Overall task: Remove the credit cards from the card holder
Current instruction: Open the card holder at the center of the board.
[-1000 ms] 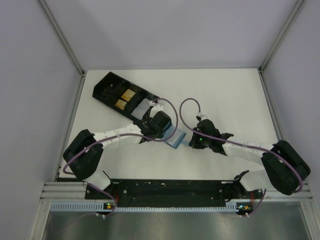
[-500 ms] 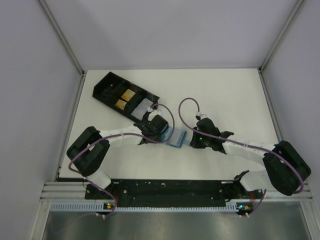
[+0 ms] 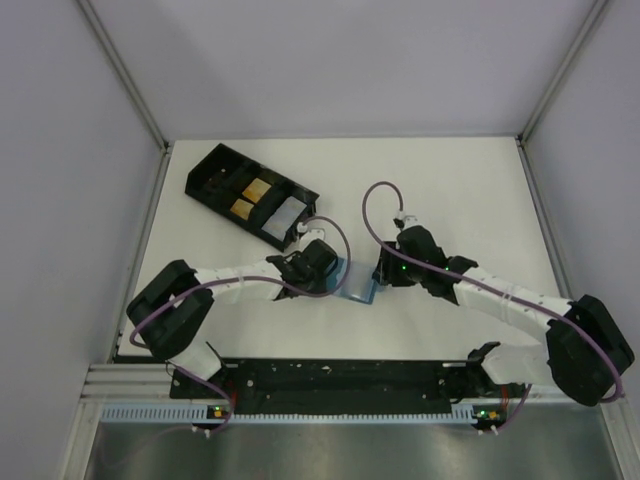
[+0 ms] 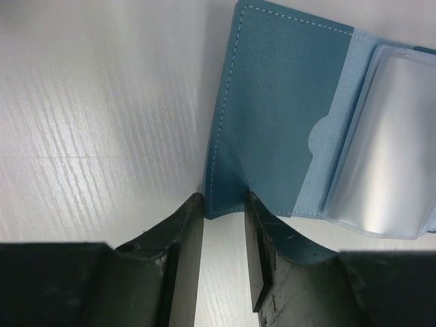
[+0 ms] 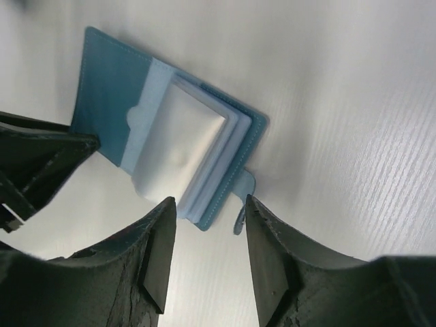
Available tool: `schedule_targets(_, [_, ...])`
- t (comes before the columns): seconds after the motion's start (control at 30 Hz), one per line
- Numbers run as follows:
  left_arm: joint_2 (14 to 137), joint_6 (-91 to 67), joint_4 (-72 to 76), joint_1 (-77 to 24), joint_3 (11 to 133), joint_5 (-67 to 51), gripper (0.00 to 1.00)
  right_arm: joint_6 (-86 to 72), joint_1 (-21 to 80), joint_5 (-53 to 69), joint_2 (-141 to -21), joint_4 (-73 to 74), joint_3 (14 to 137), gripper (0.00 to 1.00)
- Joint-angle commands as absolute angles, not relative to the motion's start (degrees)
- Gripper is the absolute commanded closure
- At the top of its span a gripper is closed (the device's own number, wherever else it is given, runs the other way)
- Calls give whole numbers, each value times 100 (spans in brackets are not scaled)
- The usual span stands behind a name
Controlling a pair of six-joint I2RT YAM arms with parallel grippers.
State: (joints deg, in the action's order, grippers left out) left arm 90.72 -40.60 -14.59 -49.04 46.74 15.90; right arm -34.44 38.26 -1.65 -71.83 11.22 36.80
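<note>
Right pincer [image 5: 208, 204] newly ajar astride holder [image 5: 109, 102]

The card holder [image 4: 286, 116] runs off the left wrist view's right edge, its clear sleeve [image 4: 385, 143] glared blank.

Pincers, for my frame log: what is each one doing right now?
Left pincer: partly open at a corner of the card holder.
Right pincer: open, holding nothing.

L gripper [image 3: 335, 272] & R gripper [image 3: 380, 278] flank blue card holder [image 3: 356, 287], poss. touching it.
</note>
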Motion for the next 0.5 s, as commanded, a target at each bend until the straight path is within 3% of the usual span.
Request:
schedule_targets(0.0, [9035,-4140,-1547,-5018,4579,1397,65,-3331,3788,-238,-6742,1230,4157,55])
schedule_targets(0.47, [9035,-4219,-1424,-5115,4518,1301,65,-4201,3779,483,-7725,-280,3736,55])
